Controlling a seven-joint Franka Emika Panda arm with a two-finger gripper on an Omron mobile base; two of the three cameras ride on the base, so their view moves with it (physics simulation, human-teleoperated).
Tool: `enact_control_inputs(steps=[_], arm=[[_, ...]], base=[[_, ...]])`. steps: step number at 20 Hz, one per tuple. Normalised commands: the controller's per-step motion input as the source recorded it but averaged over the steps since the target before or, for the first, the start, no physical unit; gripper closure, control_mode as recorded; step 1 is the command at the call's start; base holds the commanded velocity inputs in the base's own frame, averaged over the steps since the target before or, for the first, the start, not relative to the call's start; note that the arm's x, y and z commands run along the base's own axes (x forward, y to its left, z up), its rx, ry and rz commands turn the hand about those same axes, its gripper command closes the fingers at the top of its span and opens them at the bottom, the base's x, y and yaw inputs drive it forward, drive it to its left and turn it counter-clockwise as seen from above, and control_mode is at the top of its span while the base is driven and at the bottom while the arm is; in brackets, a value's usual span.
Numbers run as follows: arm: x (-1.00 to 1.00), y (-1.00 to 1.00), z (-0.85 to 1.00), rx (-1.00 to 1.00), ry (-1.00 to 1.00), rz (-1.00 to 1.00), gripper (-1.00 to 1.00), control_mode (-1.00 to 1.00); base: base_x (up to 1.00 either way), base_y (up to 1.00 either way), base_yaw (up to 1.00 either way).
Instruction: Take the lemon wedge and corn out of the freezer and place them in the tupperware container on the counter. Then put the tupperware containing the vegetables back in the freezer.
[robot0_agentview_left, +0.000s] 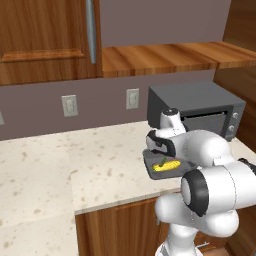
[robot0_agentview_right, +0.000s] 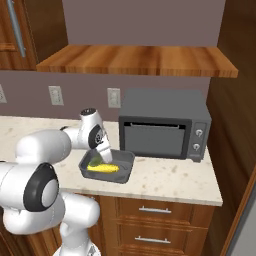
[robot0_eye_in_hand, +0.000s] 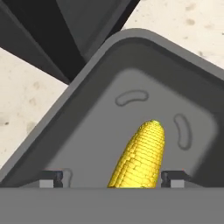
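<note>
Corn (robot0_eye_in_hand: 140, 157) sits on the floor of the tupperware (robot0_eye_in_hand: 87, 87), lying lengthwise between the gripper (robot0_eye_in_hand: 111, 177) tips, which stand spread apart on either side of it, not pinching anything. Looks to me like the drop-off is done, so the smart move is lifting straight up without clipping the low rim or nudging the cob. Cob is slim, bumpy, bright yellow; something small and green shows beside it in the base views. Tray's smooth dark grey, rounded corners, shallow. It rests on the speckled cream counter (robot0_agentview_left: 75, 160), near the edge, with the boxy grey toaster oven (robot0_agentview_right: 165, 125) just behind it.
</note>
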Motion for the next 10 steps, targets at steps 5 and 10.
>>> enact_control_inputs(steps=[5,10], arm=[[-0.23,-0.39,0.80,0.02,-0.06,0.00,-1.00,-1.00],[-0.17,-0.63,0.23,0.00,0.00,0.01,-1.00,-1.00]], base=[[0.00,0.00,0.00],[0.00,0.00,0.00]])
